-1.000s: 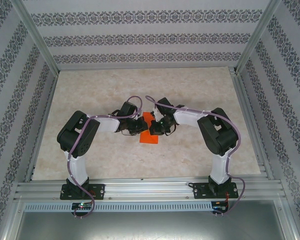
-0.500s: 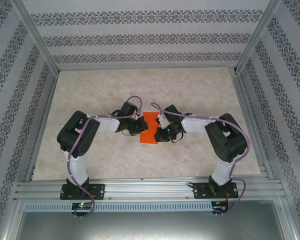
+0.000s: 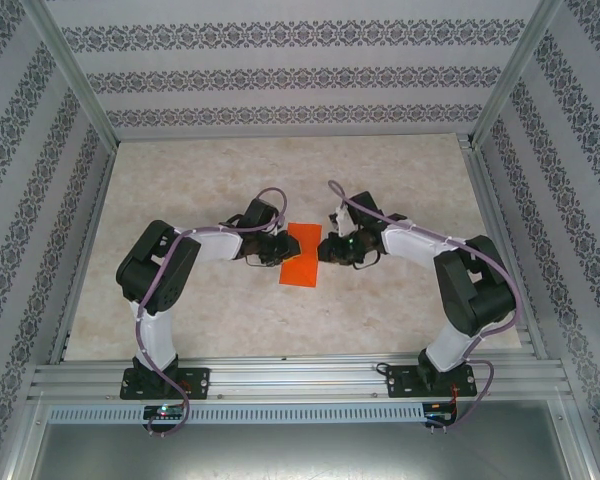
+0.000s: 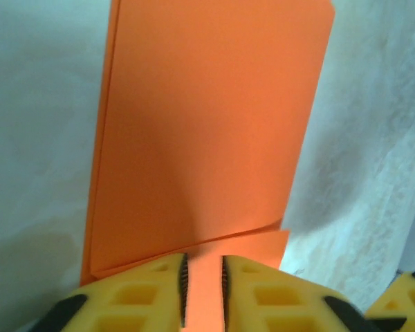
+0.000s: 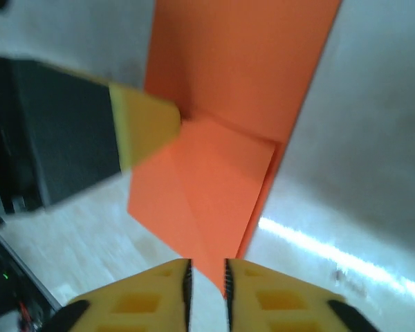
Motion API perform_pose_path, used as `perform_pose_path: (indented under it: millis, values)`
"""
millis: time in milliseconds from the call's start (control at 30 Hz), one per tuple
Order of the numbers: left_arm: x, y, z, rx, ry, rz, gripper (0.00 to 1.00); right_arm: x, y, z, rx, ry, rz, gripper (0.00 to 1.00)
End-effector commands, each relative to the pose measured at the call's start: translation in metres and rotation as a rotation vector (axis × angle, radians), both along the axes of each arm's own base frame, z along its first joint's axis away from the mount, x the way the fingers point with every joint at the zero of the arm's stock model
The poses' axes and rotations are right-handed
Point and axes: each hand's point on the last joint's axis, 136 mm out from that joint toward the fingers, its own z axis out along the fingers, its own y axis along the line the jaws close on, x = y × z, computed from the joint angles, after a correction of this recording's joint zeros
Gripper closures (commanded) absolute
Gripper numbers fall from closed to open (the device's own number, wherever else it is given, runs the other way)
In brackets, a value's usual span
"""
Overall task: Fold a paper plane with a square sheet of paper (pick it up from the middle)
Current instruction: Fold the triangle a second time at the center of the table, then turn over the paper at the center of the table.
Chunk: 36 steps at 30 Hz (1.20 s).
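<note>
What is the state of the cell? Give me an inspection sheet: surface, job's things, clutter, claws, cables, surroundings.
Surface: pale marbled tabletop, no marks seen.
Job's things: bright orange-red sheet of paper, partly folded into a layered oblong with a triangular flap, lying on the table between the two claws.
Clutter: nothing seen.
Claws: left claw at the paper's left edge, right claw at its right edge; each wrist view shows the yellow jaws narrowly apart with orange paper in the gap.
Cables: purple cables run along both arms, off the paper.
Surroundings: patterned wall panels on three sides; aluminium frame at the near edge.
</note>
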Motion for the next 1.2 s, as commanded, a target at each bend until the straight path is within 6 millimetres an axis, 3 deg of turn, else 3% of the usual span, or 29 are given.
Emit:
perform_pose_path:
  millis: [0, 67, 167, 333, 567, 900, 1167]
  values:
    - [0.007, -0.009, 0.043, -0.039, -0.077, -0.005, 0.63, 0.023, 0.01, 0.002, 0.061, 0.0, -0.04, 0.72]
    - [0.008, -0.006, 0.051, -0.03, -0.098, 0.009, 0.55, 0.027, 0.014, -0.001, 0.077, 0.009, -0.026, 0.69]
    - [0.004, 0.006, 0.048, 0.02, -0.092, 0.042, 0.46, 0.032, 0.018, -0.006, 0.098, 0.021, -0.009, 0.65]
    - [-0.007, 0.018, 0.031, 0.049, -0.058, 0.083, 0.43, 0.039, 0.019, -0.011, 0.111, 0.022, 0.007, 0.63]
    - [-0.019, 0.012, 0.022, -0.042, -0.016, 0.094, 0.43, 0.032, 0.023, -0.021, 0.131, 0.066, 0.051, 0.66]
    - [-0.026, 0.01, 0.016, -0.082, 0.016, 0.095, 0.51, 0.031, 0.02, -0.022, 0.155, 0.065, 0.043, 0.9]
    - [-0.026, 0.004, 0.015, -0.111, 0.021, 0.083, 0.56, 0.036, 0.009, -0.021, 0.159, 0.05, -0.004, 0.93]
